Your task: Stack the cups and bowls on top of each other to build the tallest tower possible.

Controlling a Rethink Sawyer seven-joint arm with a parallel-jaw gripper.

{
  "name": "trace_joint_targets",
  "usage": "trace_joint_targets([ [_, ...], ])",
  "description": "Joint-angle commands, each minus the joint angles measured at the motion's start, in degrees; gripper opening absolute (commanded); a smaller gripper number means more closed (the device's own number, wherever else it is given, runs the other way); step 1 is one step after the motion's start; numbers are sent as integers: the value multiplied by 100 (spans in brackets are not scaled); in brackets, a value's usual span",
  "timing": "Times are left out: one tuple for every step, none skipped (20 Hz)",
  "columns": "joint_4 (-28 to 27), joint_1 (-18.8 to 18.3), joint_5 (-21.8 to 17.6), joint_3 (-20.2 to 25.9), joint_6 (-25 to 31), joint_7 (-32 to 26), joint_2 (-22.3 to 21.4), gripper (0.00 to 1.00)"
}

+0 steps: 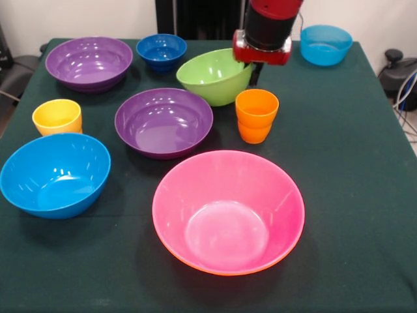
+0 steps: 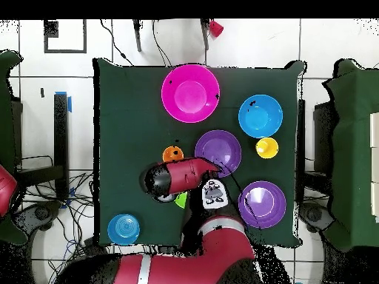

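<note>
My gripper point(image 1: 255, 73) hangs under the red wrist at the right rim of the green bowl point(image 1: 214, 76); the wrist hides it in the overhead view. An orange cup point(image 1: 256, 115) stands just in front of it. A yellow cup point(image 1: 57, 116) stands at the left. Two purple bowls, one far left point(image 1: 89, 62) and one in the middle point(image 1: 163, 122), a small dark-blue bowl point(image 1: 161, 51), a light blue bowl point(image 1: 325, 44) and a teal bowl point(image 1: 55, 173) lie singly. The pink bowl point(image 1: 228, 210) sits on its own.
The table has a dark green cloth point(image 1: 352, 195). In the overhead view my arm point(image 2: 178, 176) reaches across the table's near side, covering most of the green bowl point(image 2: 180, 200). The orange cup point(image 2: 172, 154) is beside the wrist.
</note>
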Motion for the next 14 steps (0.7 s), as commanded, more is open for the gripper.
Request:
trace_joint_targets([
  [234,366,181,279,625,372,-549,0],
  [188,388,209,274,713,380,-578,0],
  [172,368,220,289,763,352,-579,0],
  [156,348,231,304,813,324,-581,0],
  [152,334,236,311,823,313,-581,0],
  [149,338,232,296,826,312,-603,0],
  [147,342,228,280,829,311,-625,0],
  [149,409,215,228,869,340,-759,0],
  [133,435,217,208,913,345,-822,0],
  [41,506,227,174,1005,384,-886,0],
  [26,514,249,185,1043,388,-934,0],
  [-22,507,303,226,1102,387,-968,0],
  [-36,504,327,244,1142,383,-993,0],
  [-67,497,346,254,1222,358,-1022,0],
])
